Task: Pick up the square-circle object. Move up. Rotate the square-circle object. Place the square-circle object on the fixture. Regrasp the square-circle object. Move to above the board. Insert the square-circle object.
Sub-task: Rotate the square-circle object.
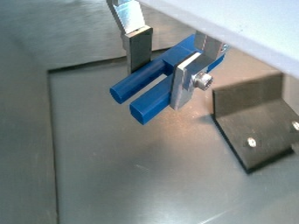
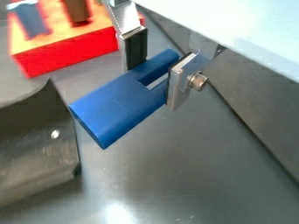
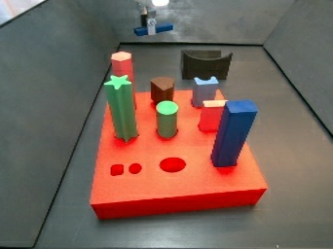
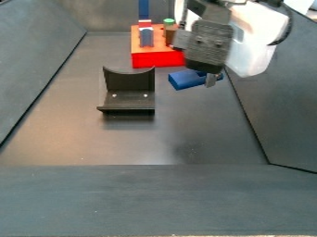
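Note:
The square-circle object is a blue piece with a slot along it, seen in both wrist views (image 1: 146, 87) (image 2: 117, 109). My gripper (image 1: 162, 70) (image 2: 155, 72) is shut on it, one silver finger on each side, and holds it in the air above the dark floor. In a side view the gripper (image 4: 198, 72) hangs with the blue piece (image 4: 186, 81) under it, to the right of the fixture (image 4: 126, 90). In a side view the gripper (image 3: 156, 26) is far back, behind the fixture (image 3: 204, 64). The fixture also shows in both wrist views (image 1: 251, 118) (image 2: 30, 149).
The red board (image 3: 169, 180) (image 4: 155, 57) (image 2: 59, 48) carries several upright pegs: a green star post (image 3: 121, 109), a green cylinder (image 3: 166, 121), a blue block (image 3: 235, 133). Grey walls enclose the floor on all sides.

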Controlling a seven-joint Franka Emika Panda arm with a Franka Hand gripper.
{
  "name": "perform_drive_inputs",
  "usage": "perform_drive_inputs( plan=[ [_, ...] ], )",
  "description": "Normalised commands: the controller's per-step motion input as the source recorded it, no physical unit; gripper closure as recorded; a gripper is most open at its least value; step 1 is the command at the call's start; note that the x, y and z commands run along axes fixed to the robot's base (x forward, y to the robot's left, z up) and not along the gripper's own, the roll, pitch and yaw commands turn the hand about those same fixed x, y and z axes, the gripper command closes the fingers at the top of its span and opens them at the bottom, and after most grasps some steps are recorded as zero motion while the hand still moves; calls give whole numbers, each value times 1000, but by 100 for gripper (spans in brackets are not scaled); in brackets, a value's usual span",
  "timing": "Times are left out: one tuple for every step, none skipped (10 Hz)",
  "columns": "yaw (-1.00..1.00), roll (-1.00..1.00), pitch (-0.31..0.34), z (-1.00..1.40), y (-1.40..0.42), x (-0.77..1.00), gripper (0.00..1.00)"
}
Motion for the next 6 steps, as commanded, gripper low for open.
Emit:
perform_drive_inputs(
  plan=[
    [-1000,-9,-12,-18,23,41,100],
    [-1000,-10,-13,-17,23,42,100],
    [-1000,-10,-13,-15,23,42,100],
    [-1000,-11,-14,-15,23,42,100],
    [-1000,-11,-14,-15,23,42,100],
    [-1000,-11,-15,-14,23,42,100]
  ],
)
